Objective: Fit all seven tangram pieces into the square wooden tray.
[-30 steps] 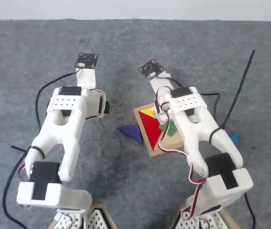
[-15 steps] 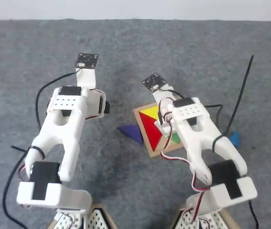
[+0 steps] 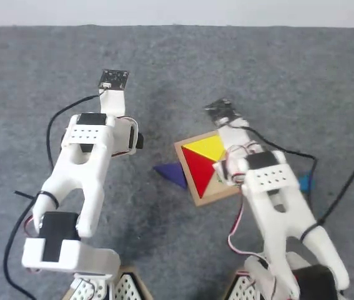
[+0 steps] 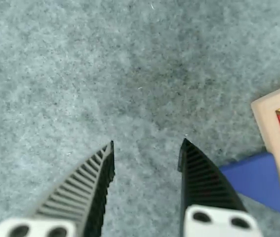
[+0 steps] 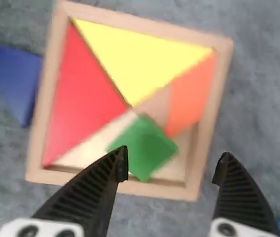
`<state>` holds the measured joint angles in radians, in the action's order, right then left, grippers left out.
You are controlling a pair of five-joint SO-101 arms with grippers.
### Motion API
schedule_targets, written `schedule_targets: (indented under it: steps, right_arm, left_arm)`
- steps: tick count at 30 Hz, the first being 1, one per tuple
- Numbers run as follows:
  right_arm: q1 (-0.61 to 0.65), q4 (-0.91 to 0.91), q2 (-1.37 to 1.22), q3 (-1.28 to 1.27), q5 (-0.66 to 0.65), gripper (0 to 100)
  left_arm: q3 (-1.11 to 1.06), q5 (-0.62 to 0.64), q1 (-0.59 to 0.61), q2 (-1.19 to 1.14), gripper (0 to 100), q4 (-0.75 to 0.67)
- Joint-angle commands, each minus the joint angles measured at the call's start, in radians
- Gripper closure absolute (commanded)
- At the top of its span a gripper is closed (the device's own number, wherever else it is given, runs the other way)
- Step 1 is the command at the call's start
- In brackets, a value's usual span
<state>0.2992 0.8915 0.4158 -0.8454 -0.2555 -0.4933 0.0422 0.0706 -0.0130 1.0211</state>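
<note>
In the high view, the right arm has pulled back from over the wooden tray [image 3: 211, 195], so the yellow piece [image 3: 206, 149] and red piece [image 3: 200, 170] inside now show. In the left wrist view, the left gripper [image 4: 147, 142] hangs open and empty over the counter [image 4: 130, 59], near a blue piece [image 4: 256, 180] just outside the tray. In the right wrist view, the right gripper [image 5: 173, 152] is open and empty above the tray, where the green square [image 5: 146, 146] looks crooked, so more fitting is likely needed.

Wooden tray [image 5: 210, 108] holding red triangle [image 5: 80, 98], yellow triangle [image 5: 140, 59], orange piece [image 5: 191, 94], green square [image 5: 147, 145], blue piece [image 5: 11, 71] just outside
</note>
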Motion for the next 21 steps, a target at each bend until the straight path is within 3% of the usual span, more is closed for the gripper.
schedule_targets:
  steps: [1, 7, 21]
  right_arm:
    - [-0.154, -0.001, 0.028, -0.003, 0.02, 71.4]
    - [-0.249, -0.013, -0.091, 0.005, 0.041, 71.4]
    - [-0.136, -0.005, -0.274, 0.091, 0.081, 71.4]
  left_arm:
    - [0.031, 0.003, -0.008, 0.048, 79, 0.005]
    - [0.03, 0.003, -0.008, 0.048, 79, 0.0]
    - [0.024, 0.003, -0.008, 0.048, 79, 0.0]
